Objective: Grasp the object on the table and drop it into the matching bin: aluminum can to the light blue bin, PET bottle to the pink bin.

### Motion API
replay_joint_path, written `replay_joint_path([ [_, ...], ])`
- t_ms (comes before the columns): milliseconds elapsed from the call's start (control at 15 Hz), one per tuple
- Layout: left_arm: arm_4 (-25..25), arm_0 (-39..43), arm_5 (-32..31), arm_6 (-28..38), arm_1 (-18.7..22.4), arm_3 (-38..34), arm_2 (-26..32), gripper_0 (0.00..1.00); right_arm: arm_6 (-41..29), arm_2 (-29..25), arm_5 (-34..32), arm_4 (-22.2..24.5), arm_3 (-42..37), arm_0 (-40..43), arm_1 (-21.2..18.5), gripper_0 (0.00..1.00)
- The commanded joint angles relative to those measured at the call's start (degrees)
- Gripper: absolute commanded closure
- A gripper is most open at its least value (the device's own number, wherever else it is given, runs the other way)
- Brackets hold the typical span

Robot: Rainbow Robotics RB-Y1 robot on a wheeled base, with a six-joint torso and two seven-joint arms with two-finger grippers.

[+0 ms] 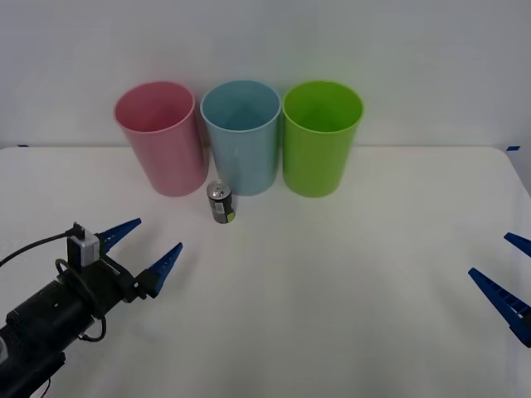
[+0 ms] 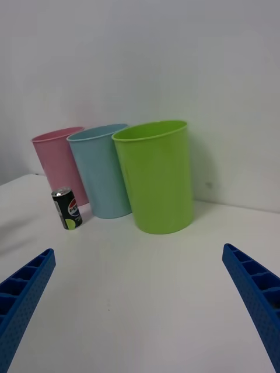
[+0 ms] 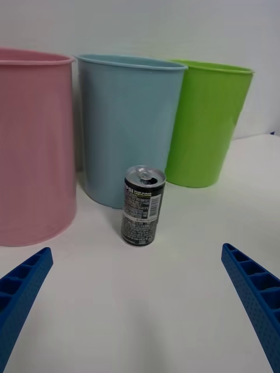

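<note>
The left tool [image 1: 149, 249] is hovering released over the desk's [image 1: 348, 298] near-left part, aiming at the aluminum can [image 1: 221, 202], which is standing upright toward the far edge, just before the light blue bin [image 1: 242, 137] and beside the pink bin [image 1: 161, 137]. The approach is in hand; next it must advance and straddle the can. The right tool [image 1: 508, 278] is waiting released at the right edge.

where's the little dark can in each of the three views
Front view: aluminum can stands upright on the table, just in front of the light blue bin.
Right wrist view: the can at far left, beside the blue bin.
Left wrist view: the can at centre.
Shared landmark: the light blue bin right behind it.
</note>
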Motion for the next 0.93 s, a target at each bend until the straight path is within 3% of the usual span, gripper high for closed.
replay_joint_path([
  [67, 0.15, -1.85, 2.38, 1.32, 0.0, 2.5, -2.84, 0.0, 0.0, 0.0, 0.0, 0.0, 0.0, 0.0, 0.0, 0.0],
  [933, -1.43, -15.65, 4.22, 2.99, 0.0, 17.53, -7.15, 0.0, 0.0, 0.0, 0.0, 0.0, 0.0, 0.0, 0.0, 0.0],
])
